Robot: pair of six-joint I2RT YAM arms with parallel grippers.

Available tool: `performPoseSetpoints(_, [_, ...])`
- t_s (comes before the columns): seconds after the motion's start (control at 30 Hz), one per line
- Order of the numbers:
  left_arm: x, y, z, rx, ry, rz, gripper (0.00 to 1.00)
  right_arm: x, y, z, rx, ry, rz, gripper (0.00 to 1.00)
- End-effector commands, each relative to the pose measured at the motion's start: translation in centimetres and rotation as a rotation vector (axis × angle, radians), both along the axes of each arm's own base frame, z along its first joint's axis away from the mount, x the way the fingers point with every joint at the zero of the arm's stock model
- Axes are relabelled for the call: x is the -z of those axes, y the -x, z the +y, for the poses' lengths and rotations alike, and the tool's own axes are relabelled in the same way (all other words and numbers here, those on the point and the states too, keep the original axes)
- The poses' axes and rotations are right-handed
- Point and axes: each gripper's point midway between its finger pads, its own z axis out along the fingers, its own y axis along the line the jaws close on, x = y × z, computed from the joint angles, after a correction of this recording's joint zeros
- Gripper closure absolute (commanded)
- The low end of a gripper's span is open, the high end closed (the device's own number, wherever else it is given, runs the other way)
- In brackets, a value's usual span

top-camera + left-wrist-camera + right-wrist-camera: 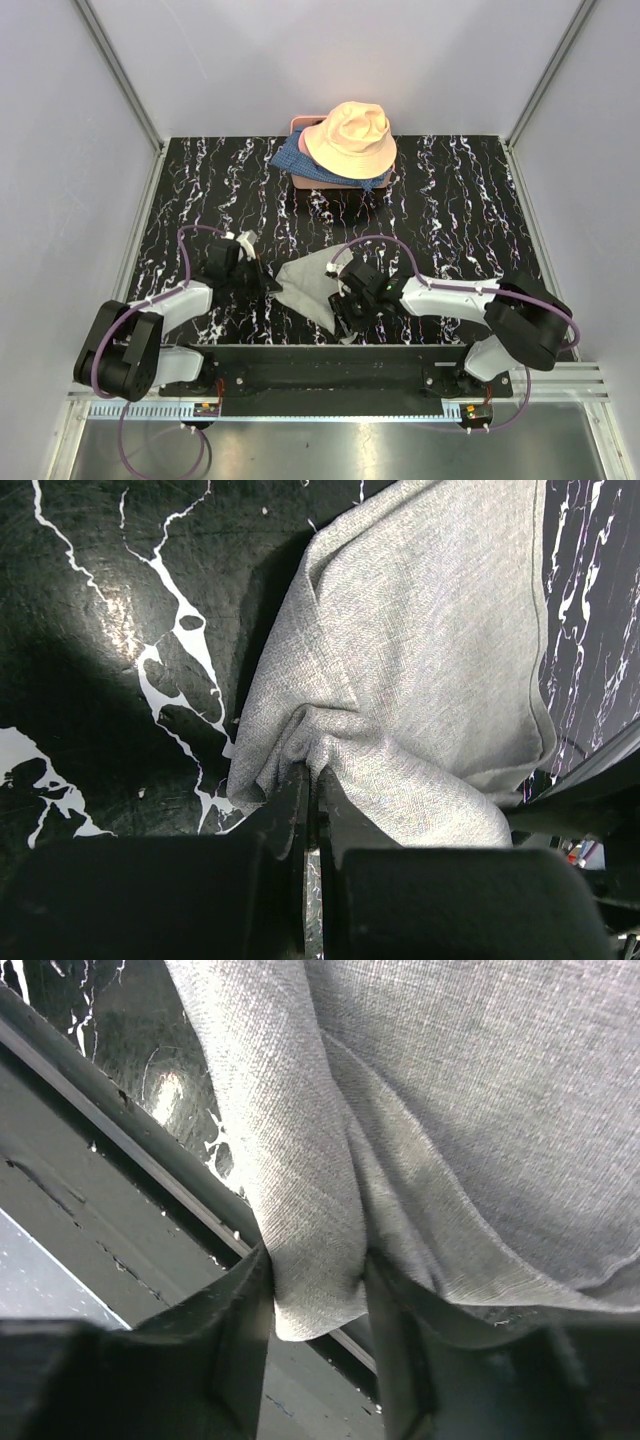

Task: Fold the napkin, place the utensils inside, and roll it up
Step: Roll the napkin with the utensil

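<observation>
The black marble-patterned worktop [200, 180] with white veins stood between plain pale grey walls [330, 60]. Thin aluminium posts [119, 75] ran up at the back corners. A dark metal rail [330, 411] closed the near edge. Light made a glossy patch on the dark surface.

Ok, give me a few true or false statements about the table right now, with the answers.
1. The peach hat rests on blue fabric at the far side of the table. True.
2. The left gripper is open, clear of the napkin. False: it is shut on the napkin's edge.
3. Between the fingers of the right gripper sits a napkin fold. True.
4. The napkin lies flat and smooth. False: it is bunched between the grippers.
</observation>
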Motion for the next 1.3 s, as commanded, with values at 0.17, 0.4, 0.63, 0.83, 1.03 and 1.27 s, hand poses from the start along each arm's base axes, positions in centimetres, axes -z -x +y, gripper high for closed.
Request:
performPoseSetpoints(0.17, [0.1, -1.4, 1.1, -0.025, -0.068, -0.012, 1.00, -1.1, 3.4, 1.9, -0.102, -0.088, 0.196, 0.68])
performPoseSetpoints(0.4, [0.6, -1.7, 1.5, -0.030, -0.100, 0.006, 1.00, -2.7, 2.8, 2.9, -0.118, -0.238, 0.314, 0.71])
performPoseSetpoints(0.63, [1.1, -2.3, 1.0, -0.005, -0.089, 0.030, 1.00, -1.2, 1.5, 1.4, -0.061, -0.283, 0.396, 0.71])
performPoseSetpoints(0.83, [1.4, -2.5, 0.8, 0.003, -0.090, 0.038, 1.00, 1.3, 2.2, 0.2, -0.014, -0.253, 0.460, 0.71])
performPoseSetpoints(1.03, [1.5, -2.5, 0.7, 0.011, -0.086, 0.043, 1.00, 1.4, 2.0, 0.2, 0.005, -0.258, 0.461, 0.67])
performPoseSetpoints(1.27, [1.3, -2.6, 0.4, 0.022, -0.073, 0.046, 1.00, -2.9, -0.2, 1.0, -0.021, -0.260, 0.338, 0.36])
